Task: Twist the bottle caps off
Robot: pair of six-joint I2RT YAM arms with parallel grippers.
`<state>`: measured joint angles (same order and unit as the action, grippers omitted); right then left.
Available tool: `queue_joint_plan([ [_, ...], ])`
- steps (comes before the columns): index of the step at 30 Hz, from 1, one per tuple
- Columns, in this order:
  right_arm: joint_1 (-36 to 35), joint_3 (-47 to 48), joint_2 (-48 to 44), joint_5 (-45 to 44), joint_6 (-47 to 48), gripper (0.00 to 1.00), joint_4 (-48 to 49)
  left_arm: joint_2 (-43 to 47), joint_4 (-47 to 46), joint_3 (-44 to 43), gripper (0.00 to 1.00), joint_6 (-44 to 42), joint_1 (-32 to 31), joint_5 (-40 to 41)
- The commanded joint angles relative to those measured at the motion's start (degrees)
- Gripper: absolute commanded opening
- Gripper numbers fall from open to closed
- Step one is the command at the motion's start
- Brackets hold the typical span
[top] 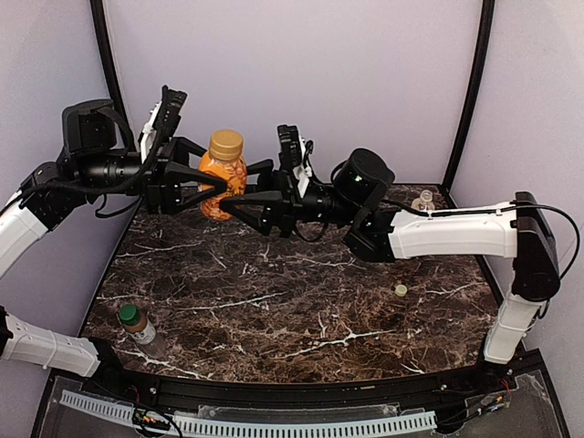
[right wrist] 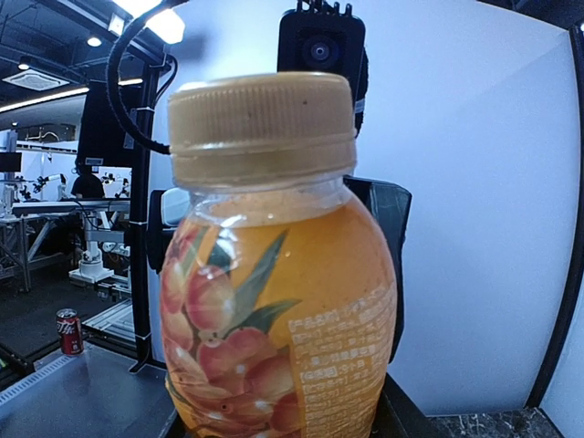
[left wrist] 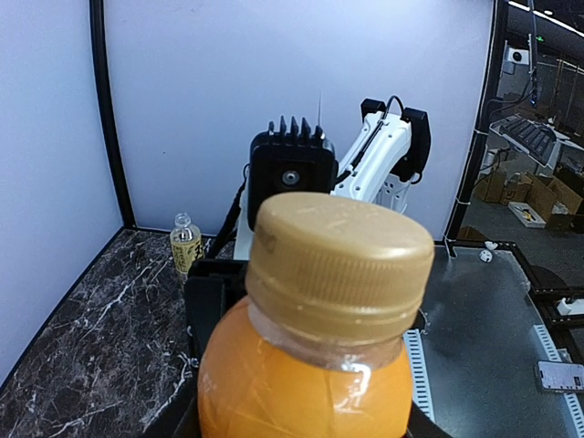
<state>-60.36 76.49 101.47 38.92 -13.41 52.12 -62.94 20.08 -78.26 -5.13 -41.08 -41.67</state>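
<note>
The short rounded orange bottle (top: pixel 224 175) hangs in the air over the back left of the table, its gold cap (top: pixel 226 144) on. My left gripper (top: pixel 210 184) is shut on its body from the left. My right gripper (top: pixel 245 188) is shut on the body from the right. The bottle fills the left wrist view (left wrist: pixel 301 383) and the right wrist view (right wrist: pixel 283 319). A yellow-labelled bottle (top: pixel 425 199) stands at the back right with no cap; it also shows in the left wrist view (left wrist: pixel 185 245). A small bottle with a green cap (top: pixel 135 323) stands at the near left.
A small loose cap (top: pixel 401 290) lies on the dark marble table (top: pixel 292 301) at the right. Lilac walls with black corner posts close the back and sides. The right arm's white link (top: pixel 456 233) reaches across the right side.
</note>
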Motion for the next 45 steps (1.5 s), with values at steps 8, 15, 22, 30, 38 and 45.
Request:
queue_joint_plan([
  [8,0.7,-3.6,-6.2,-6.4,1.0,0.98,-10.7,2.5,1.0,1.7,0.27,-6.9,-0.3,11.2],
  [15,0.8,-4.8,-15.0,-18.2,-4.2,0.99,-25.5,4.3,-2.1,7.3,0.2,-21.3,-0.5,32.6],
  [22,-1.5,9.5,-11.2,-34.0,-9.3,0.69,-43.8,4.0,-7.2,10.7,0.2,-28.5,-3.0,43.4],
  [30,-3.1,19.6,-4.8,-35.2,-6.3,0.7,-49.2,4.0,-7.1,10.9,0.21,-28.4,-3.6,43.2],
  [38,-3.5,23.5,-1.3,-34.1,-4.9,0.59,-51.8,3.9,-7.3,11.4,0.21,-28.2,-3.6,42.9],
  [45,-3.5,23.3,-1.1,-33.6,-3.2,0.42,-51.2,4.0,-7.1,11.7,0.22,-28.9,-3.7,42.2],
])
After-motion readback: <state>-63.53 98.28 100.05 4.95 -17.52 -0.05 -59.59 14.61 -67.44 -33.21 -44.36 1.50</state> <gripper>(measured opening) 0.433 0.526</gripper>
